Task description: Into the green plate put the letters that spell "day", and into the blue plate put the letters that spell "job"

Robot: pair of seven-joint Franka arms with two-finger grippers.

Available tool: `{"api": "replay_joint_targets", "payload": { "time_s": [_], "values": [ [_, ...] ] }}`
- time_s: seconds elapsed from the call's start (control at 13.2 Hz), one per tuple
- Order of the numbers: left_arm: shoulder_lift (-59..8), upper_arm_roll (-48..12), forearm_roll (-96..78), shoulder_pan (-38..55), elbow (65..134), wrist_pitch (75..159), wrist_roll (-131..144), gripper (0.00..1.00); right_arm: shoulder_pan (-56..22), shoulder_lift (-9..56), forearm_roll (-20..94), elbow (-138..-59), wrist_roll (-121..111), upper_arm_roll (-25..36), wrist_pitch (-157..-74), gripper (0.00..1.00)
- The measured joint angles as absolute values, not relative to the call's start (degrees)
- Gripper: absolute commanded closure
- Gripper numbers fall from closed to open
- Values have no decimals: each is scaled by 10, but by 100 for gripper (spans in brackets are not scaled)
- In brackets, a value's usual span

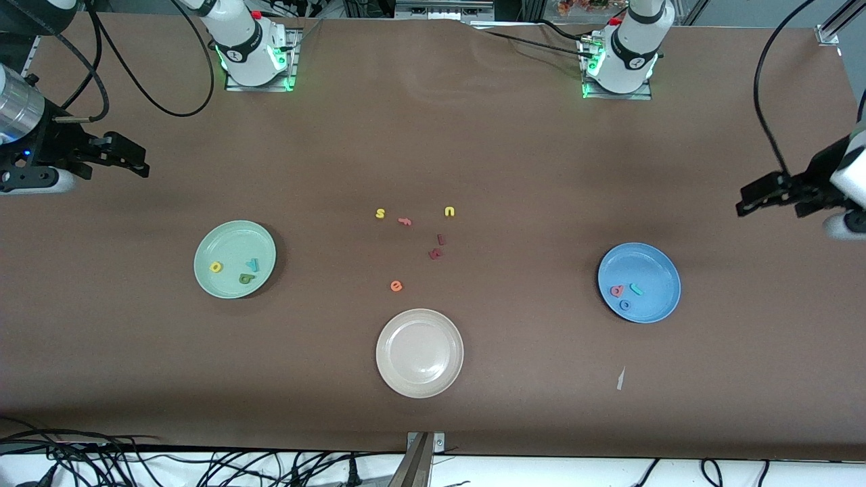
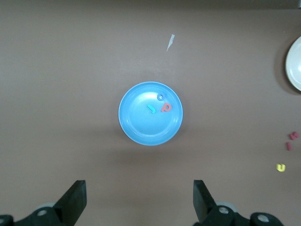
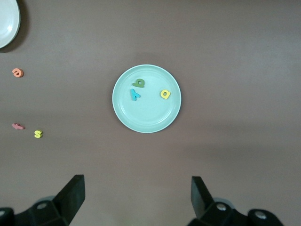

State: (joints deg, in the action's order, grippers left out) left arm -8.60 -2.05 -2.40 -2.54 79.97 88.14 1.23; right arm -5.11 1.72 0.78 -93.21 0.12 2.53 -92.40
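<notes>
With both my claws released and raised | left gripper (image 1: 744,203) over table (image 1: 433,135) by blue plate (image 1: 659,270) holding j-o-b (image 1: 626,295) | right gripper (image 1: 139,162) by green plate (image 1: 226,237) holding d-a-y (image 1: 237,270), a at 9 o'clock

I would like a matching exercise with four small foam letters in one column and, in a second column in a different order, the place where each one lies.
Things:
1. yellow foam letter "a"
2. blue foam ring "o"
3. orange foam letter "e"
4. yellow foam letter "u"

Places:
A. in the round blue plastic plate
B. on the bare table, nearest the cream-white plate
C. in the round mint-green plastic plate
D. on the bare table, beside the dark red letters

Pairs: 1-C, 2-A, 3-B, 4-D
</notes>
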Motion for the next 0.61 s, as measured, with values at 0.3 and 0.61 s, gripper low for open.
{"api": "replay_joint_targets", "payload": {
  "time_s": [0.3, 0.61],
  "values": [
    [-51, -15, -24, -15, 814, 871, 13, 0, -51, 17, 7, -932, 1, 25, -924, 0],
    [-34, -11, -24, -15, 856, 888, 13, 0, -51, 17, 2, -932, 1, 25, -924, 0]
  ]
}}
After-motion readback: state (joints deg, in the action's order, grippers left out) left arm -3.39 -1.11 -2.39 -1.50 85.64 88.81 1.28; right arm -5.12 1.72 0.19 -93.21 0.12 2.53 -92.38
